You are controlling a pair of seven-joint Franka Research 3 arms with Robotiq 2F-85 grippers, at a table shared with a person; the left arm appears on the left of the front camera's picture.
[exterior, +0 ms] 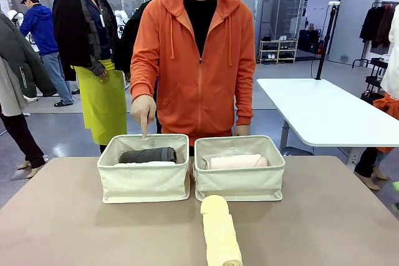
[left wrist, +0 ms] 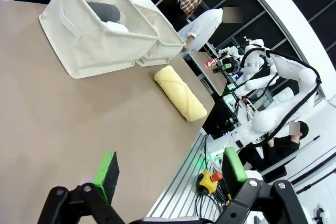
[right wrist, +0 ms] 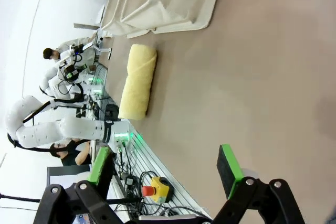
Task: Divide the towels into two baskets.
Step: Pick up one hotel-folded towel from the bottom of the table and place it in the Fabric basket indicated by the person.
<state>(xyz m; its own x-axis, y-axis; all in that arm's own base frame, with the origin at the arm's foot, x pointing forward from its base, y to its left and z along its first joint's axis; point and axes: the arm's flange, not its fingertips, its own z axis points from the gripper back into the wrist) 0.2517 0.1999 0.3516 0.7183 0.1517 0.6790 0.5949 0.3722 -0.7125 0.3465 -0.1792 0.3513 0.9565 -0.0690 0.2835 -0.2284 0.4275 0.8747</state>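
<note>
Evidently three of the four rolls are binned. The left basket holds the dark grey towel with the white towel just at its 6 o'clock. The right basket holds the pink towel alone. The yellow towel lies on the bare table at 6 o'clock of the right basket, its far end just short of the basket's near wall and its length running toward the robot.

The person at 12 o'clock points one hand down at the far rim of the left basket.

The left gripper hangs over the table with its jaws spread wide and nothing between them; the yellow roll sits near its 12 o'clock, well apart. The right gripper is likewise wide and empty, with the roll at about its 11 o'clock.

I judge the step in hand to be the last pick. By my reckoning an even split puts the yellow roll beside the pink one, though the pointing finger may ask otherwise. The next move calls for a wide pinch across the middle of the soft roll, then a lift clear of the folded rim
</note>
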